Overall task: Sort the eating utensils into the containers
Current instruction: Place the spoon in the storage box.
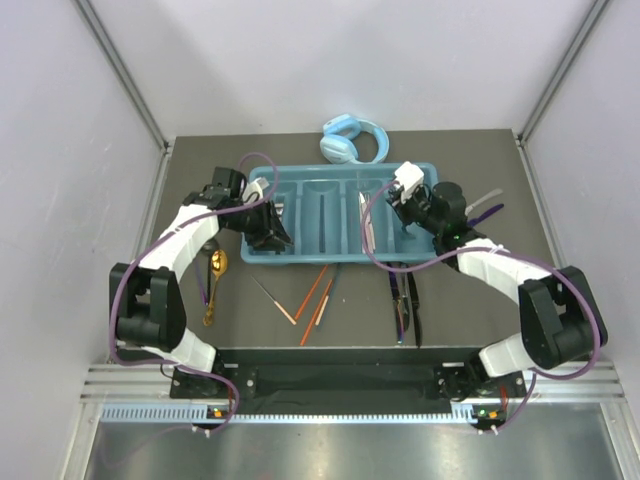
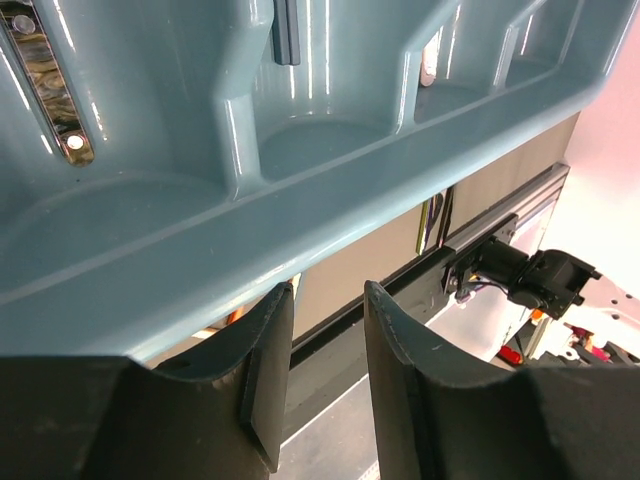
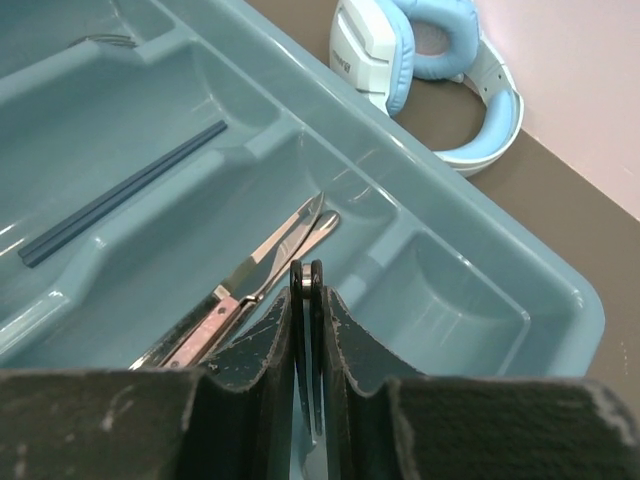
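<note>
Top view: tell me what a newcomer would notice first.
The teal tray, with the left gripper and right gripper at it, draws the eye first. Behind it lie light blue headphones; in front, orange chopsticks and a gold spoon lie loose on the table.
</note>
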Motion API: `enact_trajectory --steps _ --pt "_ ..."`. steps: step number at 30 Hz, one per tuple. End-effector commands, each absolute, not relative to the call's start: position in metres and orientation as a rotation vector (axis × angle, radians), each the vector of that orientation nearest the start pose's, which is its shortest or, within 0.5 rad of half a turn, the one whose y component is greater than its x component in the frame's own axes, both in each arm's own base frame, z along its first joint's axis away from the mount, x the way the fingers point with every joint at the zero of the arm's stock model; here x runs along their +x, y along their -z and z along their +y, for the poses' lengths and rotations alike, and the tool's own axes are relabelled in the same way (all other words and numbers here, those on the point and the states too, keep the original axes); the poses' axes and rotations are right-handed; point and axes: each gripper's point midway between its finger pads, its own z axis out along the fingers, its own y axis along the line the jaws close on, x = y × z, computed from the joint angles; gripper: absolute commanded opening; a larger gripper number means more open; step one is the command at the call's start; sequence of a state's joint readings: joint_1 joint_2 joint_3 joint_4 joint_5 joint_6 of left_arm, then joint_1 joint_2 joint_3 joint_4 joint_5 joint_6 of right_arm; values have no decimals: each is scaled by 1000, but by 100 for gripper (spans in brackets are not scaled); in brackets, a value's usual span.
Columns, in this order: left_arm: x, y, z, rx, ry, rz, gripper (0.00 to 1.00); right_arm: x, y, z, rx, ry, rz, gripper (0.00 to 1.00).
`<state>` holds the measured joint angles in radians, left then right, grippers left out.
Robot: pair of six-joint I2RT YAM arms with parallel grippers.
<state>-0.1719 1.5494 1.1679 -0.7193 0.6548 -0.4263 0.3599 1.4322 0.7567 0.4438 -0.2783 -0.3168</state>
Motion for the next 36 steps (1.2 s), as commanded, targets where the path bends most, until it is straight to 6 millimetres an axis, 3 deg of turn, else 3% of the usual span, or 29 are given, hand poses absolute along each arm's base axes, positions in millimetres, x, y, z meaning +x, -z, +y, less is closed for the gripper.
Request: enact_trajectory --steps 1,21,30,31,36 --pt "303 -160 -172 -79 1038 2645 39 400 -165 195 -769 -331 1721 14" --pt "306 -160 -170 -82 1012 2649 38 381 -138 199 -718 -381 1883 21" --pt "308 -159 -170 -85 1006 2651 38 368 -125 201 -690 -422 1946 8" --pt "308 -158 -169 -87 1006 2655 38 370 -128 202 -687 -424 1926 0" --pt "308 -158 -169 -88 999 2657 38 386 -146 199 -734 -328 1832 0"
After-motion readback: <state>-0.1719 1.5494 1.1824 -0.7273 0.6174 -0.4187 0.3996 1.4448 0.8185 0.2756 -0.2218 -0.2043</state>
